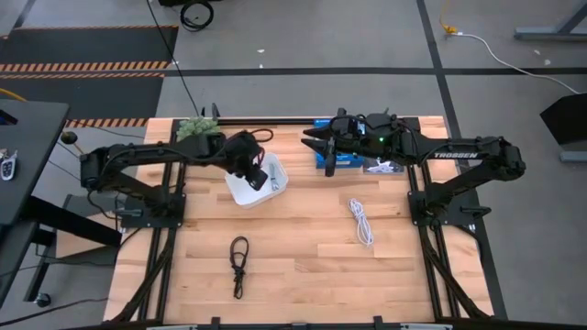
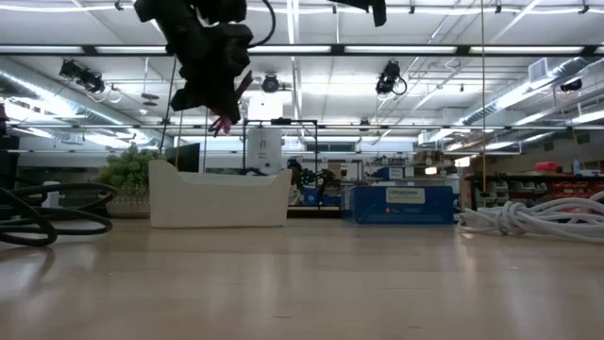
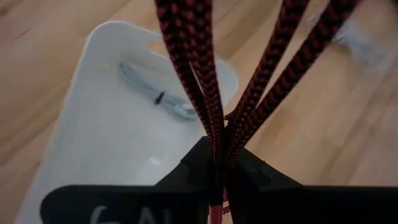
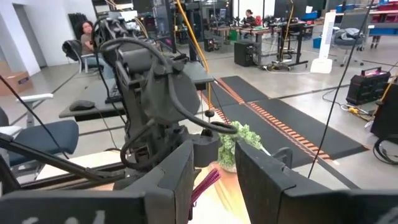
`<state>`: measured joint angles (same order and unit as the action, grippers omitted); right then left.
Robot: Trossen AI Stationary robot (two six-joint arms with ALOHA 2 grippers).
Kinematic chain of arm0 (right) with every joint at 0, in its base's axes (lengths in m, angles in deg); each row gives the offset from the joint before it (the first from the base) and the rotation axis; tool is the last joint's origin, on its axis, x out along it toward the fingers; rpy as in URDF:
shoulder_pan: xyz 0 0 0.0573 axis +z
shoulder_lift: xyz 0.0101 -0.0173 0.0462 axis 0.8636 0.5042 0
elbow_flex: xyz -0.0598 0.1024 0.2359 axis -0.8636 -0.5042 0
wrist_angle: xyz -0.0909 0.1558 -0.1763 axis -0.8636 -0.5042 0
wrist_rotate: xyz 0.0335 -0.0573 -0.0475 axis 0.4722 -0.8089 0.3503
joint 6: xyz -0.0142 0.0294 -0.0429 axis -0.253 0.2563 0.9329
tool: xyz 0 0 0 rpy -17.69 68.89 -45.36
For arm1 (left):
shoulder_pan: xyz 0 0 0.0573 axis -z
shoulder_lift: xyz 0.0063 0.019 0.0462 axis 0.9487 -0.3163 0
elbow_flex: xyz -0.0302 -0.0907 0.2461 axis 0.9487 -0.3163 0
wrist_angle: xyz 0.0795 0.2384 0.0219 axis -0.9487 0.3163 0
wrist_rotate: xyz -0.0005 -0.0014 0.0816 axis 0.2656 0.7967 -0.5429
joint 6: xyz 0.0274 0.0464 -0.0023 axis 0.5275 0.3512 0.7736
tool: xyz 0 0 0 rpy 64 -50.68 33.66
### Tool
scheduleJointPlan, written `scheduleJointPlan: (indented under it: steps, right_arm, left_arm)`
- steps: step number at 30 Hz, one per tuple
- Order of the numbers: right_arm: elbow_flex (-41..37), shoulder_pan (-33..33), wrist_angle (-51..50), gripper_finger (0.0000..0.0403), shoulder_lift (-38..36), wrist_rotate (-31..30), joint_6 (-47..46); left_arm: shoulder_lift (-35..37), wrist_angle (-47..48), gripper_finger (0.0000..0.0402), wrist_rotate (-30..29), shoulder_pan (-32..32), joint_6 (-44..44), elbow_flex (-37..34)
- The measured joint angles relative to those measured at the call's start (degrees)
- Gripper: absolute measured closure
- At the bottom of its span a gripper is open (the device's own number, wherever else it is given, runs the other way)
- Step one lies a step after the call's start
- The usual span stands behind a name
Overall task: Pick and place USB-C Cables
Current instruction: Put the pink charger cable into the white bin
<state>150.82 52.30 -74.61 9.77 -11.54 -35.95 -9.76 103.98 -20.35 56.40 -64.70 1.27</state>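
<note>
My left gripper [image 1: 255, 174] hangs over the white bin [image 1: 240, 192] and is shut on the dark red cable [image 3: 193, 68]. A grey-blue cable [image 3: 155, 96] lies on the bin's floor. The white cable [image 1: 360, 221] lies on the table right of centre, and it also shows in the low view [image 2: 538, 217]. Near the front edge, the black cable [image 1: 238, 264] rests flat. My right gripper [image 1: 310, 139] is open and holds nothing. It hovers at the far side by the blue box [image 1: 337, 159], pointing toward the left arm. My left gripper pinches several strands of the dark red cable [image 3: 214, 140] between its two fingers, coming from above and pointing down over the bin. The strands fan out past the fingertips. The cable is lifted clear, with a short end showing below the gripper [image 2: 226, 121].
The blue retail box [image 2: 401, 203] stands right of the bin, and more packaging [image 1: 383, 166] lies beside it. A small green plant [image 1: 194, 126] sits at the far left corner. Bare wood lies between the black and white cables. A person sits far behind the table [image 4: 84, 34].
</note>
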Motion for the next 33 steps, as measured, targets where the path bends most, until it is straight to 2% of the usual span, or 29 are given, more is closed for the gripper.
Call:
scheduleJointPlan:
  steps: [5,8,17,27,33]
  right_arm:
    - [0.0,0.0,-0.3,0.0278,0.0,0.0,-0.1]
    - [0.0,0.0,-0.3,0.0278,0.0,0.0,-0.1]
    - [0.0,0.1,0.0,0.0278,0.0,0.0,-0.1]
    - [0.0,0.2,-0.4,0.0278,0.0,0.0,-0.2]
    - [0.0,0.2,-0.4,0.0278,0.0,0.0,-0.2]
  left_arm:
    - [-4.8,8.8,0.0367,-0.7,-0.2,5.2,3.8]
    - [-6.9,10.5,0.0366,-0.9,-0.1,7.3,4.2]
    - [-13.6,11.6,0.0366,-5.0,1.5,13.6,4.2]
    - [-18.7,13.0,0.0365,-4.6,4.6,16.0,4.2]
    - [-19.1,12.2,0.0356,-4.5,6.0,16.0,4.2]
